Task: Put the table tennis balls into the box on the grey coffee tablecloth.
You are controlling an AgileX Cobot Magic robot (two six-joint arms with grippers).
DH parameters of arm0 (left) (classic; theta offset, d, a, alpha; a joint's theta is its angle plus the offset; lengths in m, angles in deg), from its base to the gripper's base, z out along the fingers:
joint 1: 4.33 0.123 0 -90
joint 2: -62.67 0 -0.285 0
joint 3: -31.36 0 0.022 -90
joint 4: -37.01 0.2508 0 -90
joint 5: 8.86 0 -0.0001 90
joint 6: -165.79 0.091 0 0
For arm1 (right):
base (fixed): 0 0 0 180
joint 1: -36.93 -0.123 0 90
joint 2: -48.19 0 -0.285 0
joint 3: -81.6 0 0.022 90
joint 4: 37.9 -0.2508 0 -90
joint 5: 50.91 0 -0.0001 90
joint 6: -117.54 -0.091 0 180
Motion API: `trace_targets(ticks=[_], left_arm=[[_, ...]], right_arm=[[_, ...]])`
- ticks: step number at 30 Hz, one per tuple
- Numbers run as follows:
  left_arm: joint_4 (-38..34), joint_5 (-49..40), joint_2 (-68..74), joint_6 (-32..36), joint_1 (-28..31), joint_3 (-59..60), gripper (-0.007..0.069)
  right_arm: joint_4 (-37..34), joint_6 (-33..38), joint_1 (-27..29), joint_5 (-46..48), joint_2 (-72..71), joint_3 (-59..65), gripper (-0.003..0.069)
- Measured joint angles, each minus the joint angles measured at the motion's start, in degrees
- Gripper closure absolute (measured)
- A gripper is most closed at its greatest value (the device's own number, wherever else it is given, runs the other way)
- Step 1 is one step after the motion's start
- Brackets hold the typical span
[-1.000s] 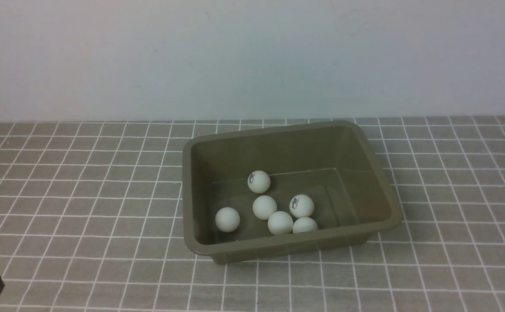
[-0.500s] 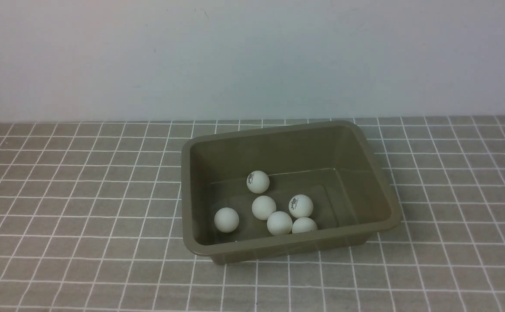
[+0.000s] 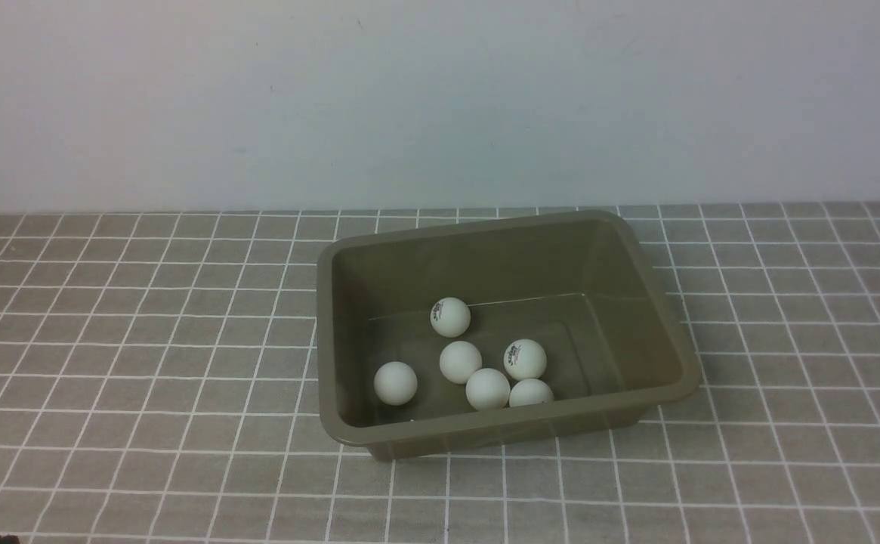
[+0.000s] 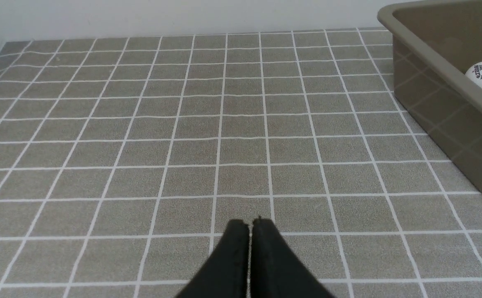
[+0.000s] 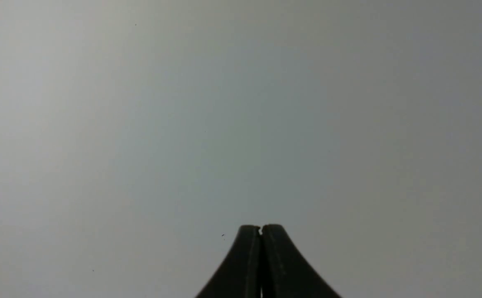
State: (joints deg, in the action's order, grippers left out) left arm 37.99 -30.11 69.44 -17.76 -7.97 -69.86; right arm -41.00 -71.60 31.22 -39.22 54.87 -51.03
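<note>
Nearby, the left end effector [image 4: 250, 225] hung clenched on nothing, low over the grey coffee tablecloth [image 4: 183, 136]. Farther ahead and off to its side sat the olive-brown box [image 3: 666, 332], all six table tennis balls [image 3: 460, 361] inside, well apart from the fingertips. The right end effector [image 5: 260, 229] was likewise clenched and empty, facing only a plain grey wall [image 5: 241, 103].

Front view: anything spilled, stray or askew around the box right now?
Nothing stands out. All six table tennis balls lie inside the box, which sits flat on the grey coffee tablecloth, slightly turned against its grid. No ball shows on the cloth.
</note>
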Motion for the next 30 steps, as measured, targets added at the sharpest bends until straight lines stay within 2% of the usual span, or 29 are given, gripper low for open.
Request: trace_targets(ticks=[15,20,25,30], left_arm=[[0.00,0.00,0.00,0.14,0.00,0.00,0.0629],[0.00,0.00,0.00,0.14,0.00,0.00,0.0629],[0.05,0.00,0.00,0.14,0.00,0.00,0.0629],[0.05,0.00,0.00,0.14,0.00,0.00,0.0629]], right_arm=[[0.00,0.00,0.00,0.00,0.00,0.00,0.0673],[3.10,2.19,0.32,4.53,0.00,1.92,0.0673],[5.70,3.63,3.37,7.41,-0.03,12.91,0.0673],[6.90,3.68,4.47,6.37,0.02,28.41,0.0673]])
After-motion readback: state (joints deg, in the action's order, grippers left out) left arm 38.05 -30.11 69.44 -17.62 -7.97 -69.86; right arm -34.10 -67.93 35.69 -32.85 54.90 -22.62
